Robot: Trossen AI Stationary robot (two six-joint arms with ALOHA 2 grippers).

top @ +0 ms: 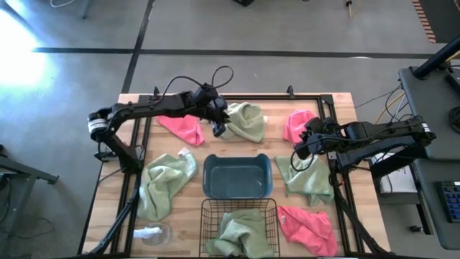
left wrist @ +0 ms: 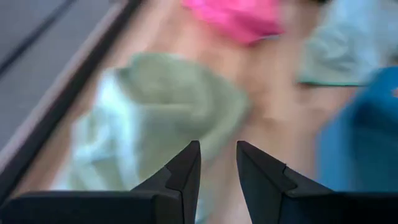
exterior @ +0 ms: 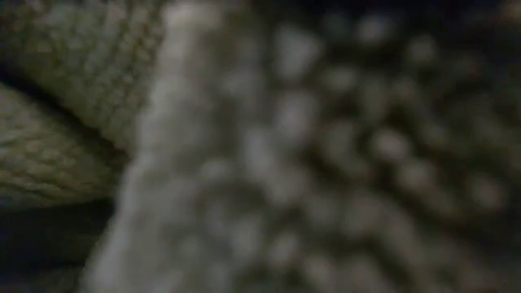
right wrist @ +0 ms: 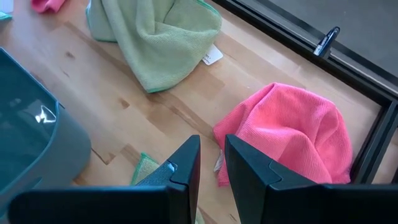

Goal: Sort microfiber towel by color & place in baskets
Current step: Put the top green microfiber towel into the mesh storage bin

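Desk (top: 338, 108): pale wooden top inside a black frame, carrying the towels and both baskets.
Left arm (top: 144, 109): reaches from the desk's left edge across toward the middle of the far edge, forearm roughly level.
Right arm (top: 388, 133): comes in from the right edge, stretched toward the far right part of the desk.
Left pincer (top: 217, 128): hangs at the left side of a green towel (top: 246, 121) near the far edge; the two dark fingers (left wrist: 186, 171) stand a narrow gap apart with nothing between them.
Right pincer (top: 298, 150): sits between a pink towel (top: 297, 124) at the far right and a green towel (top: 307, 176) nearer the right edge; fingers (right wrist: 186, 163) slightly parted, gripping nothing.
Blue-grey bin (top: 237, 176): at the desk's centre, nothing seen inside.
Black wire-mesh basket (top: 241, 226): at the middle of the near edge, just in front of the bin, holding a crumpled green towel (top: 244, 232).
Other towels: pink one (top: 183, 127) under the left arm; green one (top: 165, 183) left of the bin; pink one (top: 307, 224) at the near right corner.
Clear object (top: 152, 234): near left corner.
Low view: filled by blurred cloth.
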